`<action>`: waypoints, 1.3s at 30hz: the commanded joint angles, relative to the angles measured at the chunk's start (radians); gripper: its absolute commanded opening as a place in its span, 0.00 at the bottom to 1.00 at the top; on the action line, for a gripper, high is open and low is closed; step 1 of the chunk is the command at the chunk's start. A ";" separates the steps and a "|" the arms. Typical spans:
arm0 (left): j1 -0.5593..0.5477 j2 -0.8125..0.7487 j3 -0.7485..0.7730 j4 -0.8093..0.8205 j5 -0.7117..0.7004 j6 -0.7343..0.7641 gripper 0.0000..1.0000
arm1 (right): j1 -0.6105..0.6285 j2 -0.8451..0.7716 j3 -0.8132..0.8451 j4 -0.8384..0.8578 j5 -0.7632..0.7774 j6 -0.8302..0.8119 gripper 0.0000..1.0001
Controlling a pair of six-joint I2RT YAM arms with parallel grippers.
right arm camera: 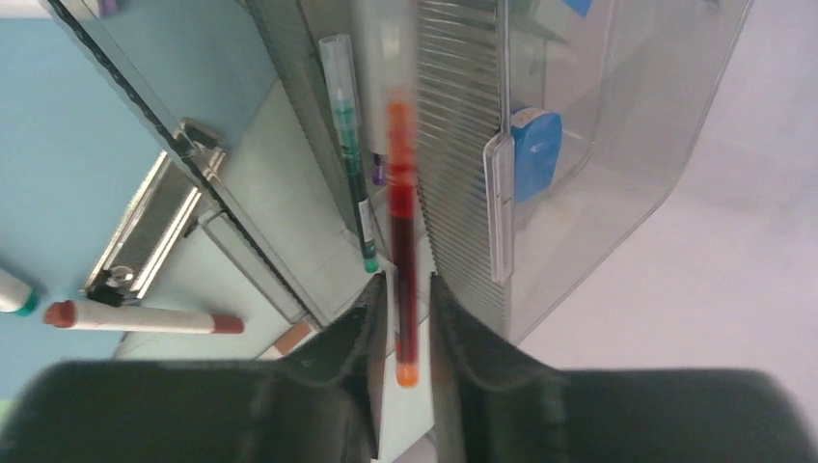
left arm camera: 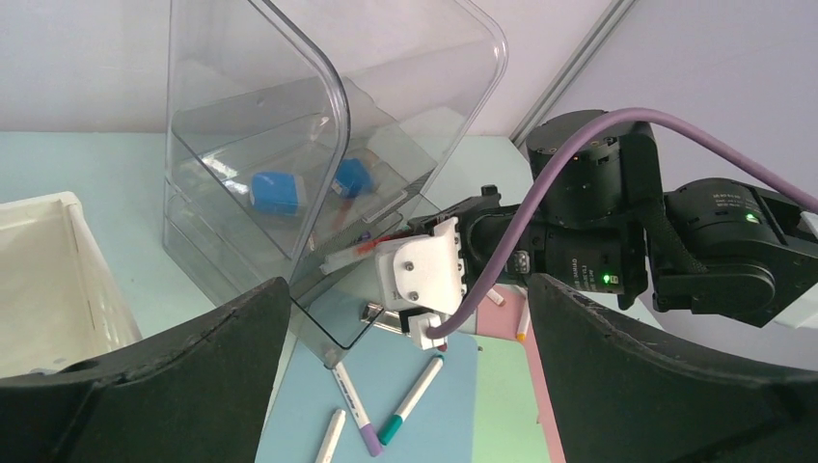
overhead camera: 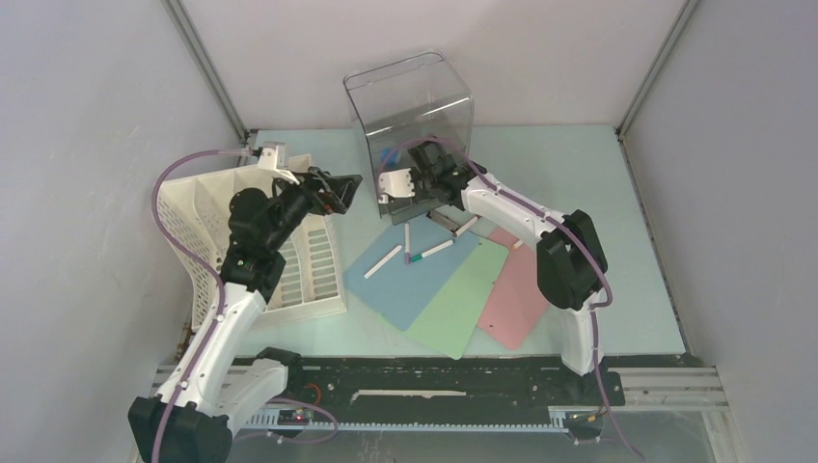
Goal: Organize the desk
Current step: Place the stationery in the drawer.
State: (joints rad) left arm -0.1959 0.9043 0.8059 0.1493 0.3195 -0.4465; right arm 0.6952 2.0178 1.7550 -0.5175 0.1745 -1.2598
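Depositing orange-red marker pen [right arm camera: 402, 241] into clear plastic drawer box [overhead camera: 410, 96] at the far edge of the bench [overhead camera: 579, 174]; right claw [right arm camera: 406, 285] slightly apart around it, left claw [left arm camera: 405, 289] wide and empty; next, I judge, I retract straight back and fetch another pen.

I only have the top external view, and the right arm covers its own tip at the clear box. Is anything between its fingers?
Observer: Yes. The right wrist view shows a red pen between the fingers of the right pincer, aimed into the clear drawer box. The jaws stand slightly apart, with a gap on one side of the pen.
Operator: Anything already inside the box near it?
Observer: A green pen lies in there, alongside the red one.
Operator: And higher up in the box?
Observer: The left wrist view shows two blue blocks on the level above.
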 commanded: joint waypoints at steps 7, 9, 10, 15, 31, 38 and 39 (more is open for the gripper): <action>0.016 -0.022 0.019 0.024 0.020 -0.018 1.00 | 0.013 -0.028 -0.005 0.032 0.012 0.050 0.63; 0.016 -0.025 0.019 0.024 0.020 -0.018 1.00 | 0.016 -0.054 -0.017 0.020 -0.006 0.077 0.63; 0.016 -0.025 0.019 0.024 0.021 -0.018 1.00 | 0.017 -0.070 -0.020 0.008 -0.019 0.096 0.64; 0.016 -0.026 0.021 0.027 0.029 -0.021 1.00 | 0.021 -0.169 -0.056 -0.061 -0.133 0.236 0.66; 0.016 -0.015 0.024 0.046 0.086 -0.039 1.00 | -0.102 -0.527 -0.268 -0.305 -0.797 0.552 0.67; 0.015 0.014 0.032 0.061 0.127 -0.076 1.00 | -0.294 -0.722 -0.423 -0.270 -1.099 0.604 0.69; 0.015 0.021 0.036 0.063 0.137 -0.084 1.00 | -0.318 -0.747 -0.449 -0.255 -1.125 0.604 0.69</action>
State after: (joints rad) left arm -0.1883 0.9062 0.8059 0.1650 0.4038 -0.4911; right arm 0.4603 1.3800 1.3685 -0.7967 -0.7254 -0.7067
